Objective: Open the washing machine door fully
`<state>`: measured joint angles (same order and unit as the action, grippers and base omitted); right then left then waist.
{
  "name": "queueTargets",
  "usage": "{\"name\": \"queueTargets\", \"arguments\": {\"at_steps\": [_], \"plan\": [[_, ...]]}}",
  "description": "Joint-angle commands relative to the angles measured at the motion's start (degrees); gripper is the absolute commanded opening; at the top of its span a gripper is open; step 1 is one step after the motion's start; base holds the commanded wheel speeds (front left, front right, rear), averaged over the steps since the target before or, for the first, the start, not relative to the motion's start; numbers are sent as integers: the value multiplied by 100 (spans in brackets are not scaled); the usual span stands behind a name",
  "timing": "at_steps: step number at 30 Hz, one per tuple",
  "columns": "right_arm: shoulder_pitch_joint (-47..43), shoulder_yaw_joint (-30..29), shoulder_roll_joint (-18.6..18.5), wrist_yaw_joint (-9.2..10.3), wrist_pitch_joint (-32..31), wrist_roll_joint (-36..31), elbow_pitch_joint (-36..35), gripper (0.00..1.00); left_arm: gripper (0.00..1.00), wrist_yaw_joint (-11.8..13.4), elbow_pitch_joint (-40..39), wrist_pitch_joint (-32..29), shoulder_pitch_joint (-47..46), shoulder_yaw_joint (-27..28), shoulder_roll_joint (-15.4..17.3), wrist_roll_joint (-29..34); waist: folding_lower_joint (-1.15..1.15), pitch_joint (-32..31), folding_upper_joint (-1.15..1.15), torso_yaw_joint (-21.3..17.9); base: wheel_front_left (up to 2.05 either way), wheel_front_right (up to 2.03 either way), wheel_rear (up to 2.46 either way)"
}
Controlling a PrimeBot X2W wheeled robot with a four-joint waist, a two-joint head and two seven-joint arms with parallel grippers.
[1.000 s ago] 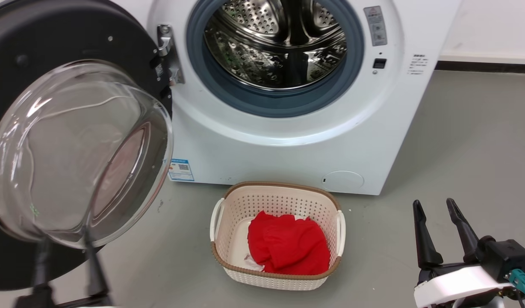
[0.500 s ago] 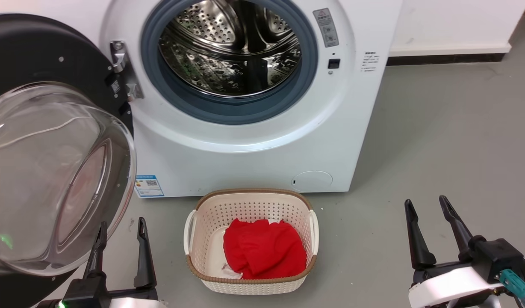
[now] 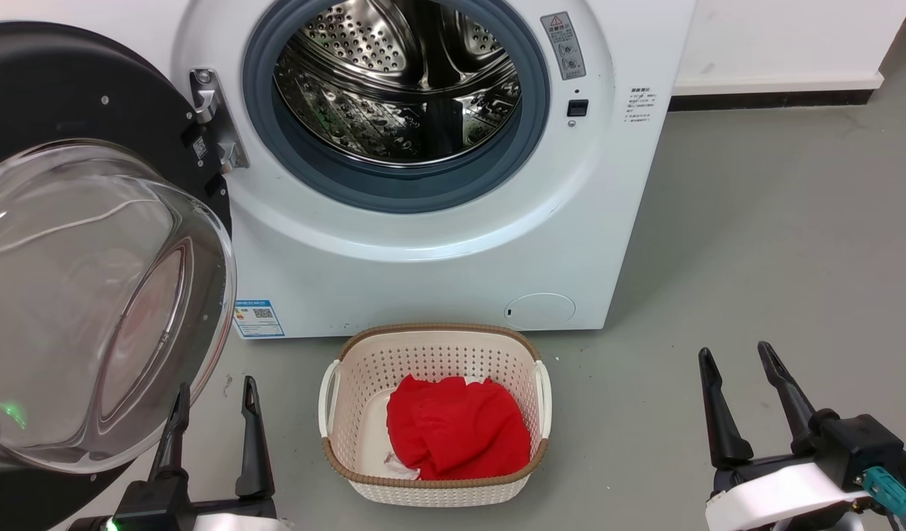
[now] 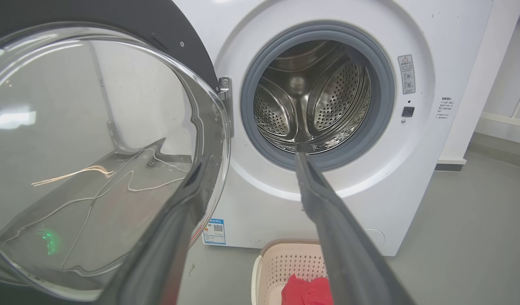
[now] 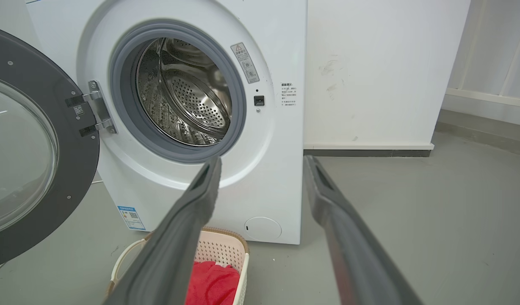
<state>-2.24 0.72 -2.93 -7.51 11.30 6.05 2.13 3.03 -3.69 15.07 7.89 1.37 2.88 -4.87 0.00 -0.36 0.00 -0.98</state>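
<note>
The white washing machine (image 3: 438, 265) stands with its steel drum (image 3: 401, 81) exposed. The washing machine door (image 3: 62, 81), a black disc with a bulging clear glass bowl (image 3: 91, 310), hangs swung out to the left on its hinge (image 3: 213, 118). My left gripper (image 3: 215, 394) is open and empty, low at the left, just below the bowl's rim. In the left wrist view the left gripper (image 4: 251, 156) has one finger (image 4: 188, 199) in front of the door's glass (image 4: 95, 148). My right gripper (image 3: 733, 358) is open and empty at the lower right, far from the door.
A cream perforated basket (image 3: 364, 487) holding a red cloth (image 3: 460, 428) sits on the grey floor in front of the machine. A white wall with a dark skirting (image 3: 770, 99) runs to the right. Open floor (image 3: 777, 236) lies right of the machine.
The whole head view shifted between one second ago and half a second ago, so the camera moved. The left gripper came out from behind the glass bowl. Since then hardly anything differs.
</note>
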Motion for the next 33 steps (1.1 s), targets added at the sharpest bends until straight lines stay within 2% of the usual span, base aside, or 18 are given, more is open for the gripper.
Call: {"name": "queueTargets", "arguments": {"at_steps": [1, 10, 11, 14, 33], "plan": [[-4, -3, 12, 3, 10, 30, 9, 100, 100, -16, 5, 14, -72, -1, 0, -18, 0, -1, 0, 3, 0, 0, 0], [2, -20, 12, 3, -2, 82, 48, 100, 100, -53, 18, 14, -128, -25, 0, -5, 0, 8, 0, 25, 0, 0, 0], [-6, -10, 0, 0, 1, 55, 45, 0, 0, -41, 23, -1, -41, -34, -1, -6, 0, 8, 0, 25, 0, 0, 0], [-64, 11, 0, 0, -3, 174, 134, 0, 0, -60, 110, -7, 29, -74, -5, -126, 0, 9, 0, 26, 0, 0, 0], [187, -40, -114, 0, -339, 2406, 393, 0, 0, -302, 535, -422, -357, -75, 126, -2415, 0, 16, 0, 37, 0, 0, 0]]}}
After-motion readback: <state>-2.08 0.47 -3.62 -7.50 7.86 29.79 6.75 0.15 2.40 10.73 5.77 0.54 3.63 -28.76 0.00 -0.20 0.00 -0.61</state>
